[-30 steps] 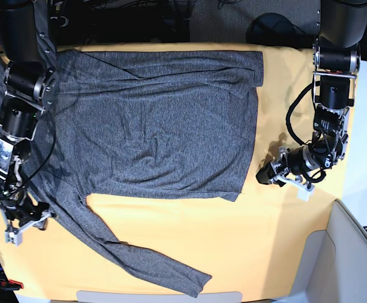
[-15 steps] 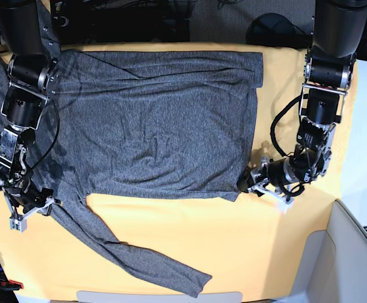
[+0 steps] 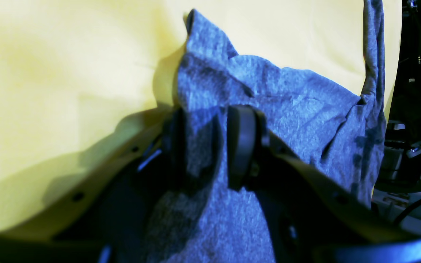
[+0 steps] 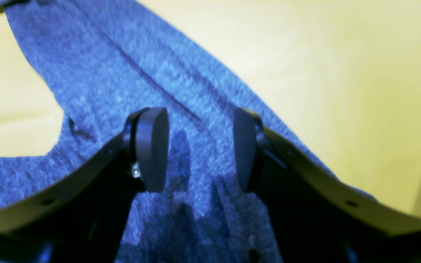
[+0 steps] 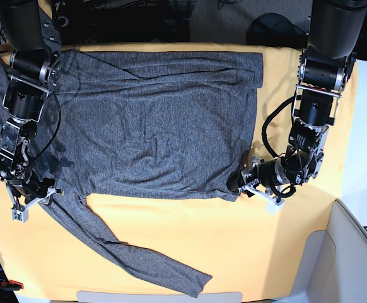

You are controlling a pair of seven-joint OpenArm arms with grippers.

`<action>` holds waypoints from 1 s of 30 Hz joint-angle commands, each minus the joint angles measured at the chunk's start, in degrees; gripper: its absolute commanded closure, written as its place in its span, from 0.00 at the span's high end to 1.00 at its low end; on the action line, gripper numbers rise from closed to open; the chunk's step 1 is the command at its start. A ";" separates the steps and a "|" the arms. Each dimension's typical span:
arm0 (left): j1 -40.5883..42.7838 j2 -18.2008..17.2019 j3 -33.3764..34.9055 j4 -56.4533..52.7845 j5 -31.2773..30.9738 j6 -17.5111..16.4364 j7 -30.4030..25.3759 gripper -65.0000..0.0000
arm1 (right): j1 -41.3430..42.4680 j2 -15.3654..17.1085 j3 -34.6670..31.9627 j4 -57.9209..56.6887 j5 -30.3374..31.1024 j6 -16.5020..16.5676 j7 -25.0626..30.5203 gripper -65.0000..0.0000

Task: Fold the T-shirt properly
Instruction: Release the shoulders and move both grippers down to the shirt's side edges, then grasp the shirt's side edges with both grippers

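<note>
Left gripper [image 3: 205, 146] now part open at T-shirt [image 5: 152, 120] hem; right gripper [image 4: 196, 149] spread above sleeve, yellow cloth [image 5: 234, 240] around.

The base view is evenly lit from above and fairly sharp; the yellow surface [image 5: 171, 240] shows bright, with soft shadows beside the arms and a dark background beyond. Both wrist views are fairly sharp on the cloth and carry a strong blue cast over the T-shirt [image 3: 291, 109]. The left gripper [image 3: 210, 142] throws a dark shadow onto the cloth. The right gripper [image 4: 199, 146] is out of focus.
</note>
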 commanded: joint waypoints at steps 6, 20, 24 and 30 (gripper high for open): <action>-1.31 1.00 0.24 0.57 0.49 0.08 0.96 0.29 | 1.97 0.66 0.15 1.13 0.44 0.26 1.46 0.44; -0.96 0.82 0.42 0.30 0.49 0.26 0.96 0.01 | 3.55 1.36 0.15 0.70 0.44 0.26 1.28 0.44; -0.96 0.82 0.42 0.30 0.49 0.34 0.96 0.01 | 6.98 4.17 0.15 -2.65 0.53 0.35 1.19 0.44; -0.87 0.73 0.33 0.30 0.49 0.34 0.96 0.01 | 10.32 8.39 0.15 -10.65 0.53 2.19 1.46 0.44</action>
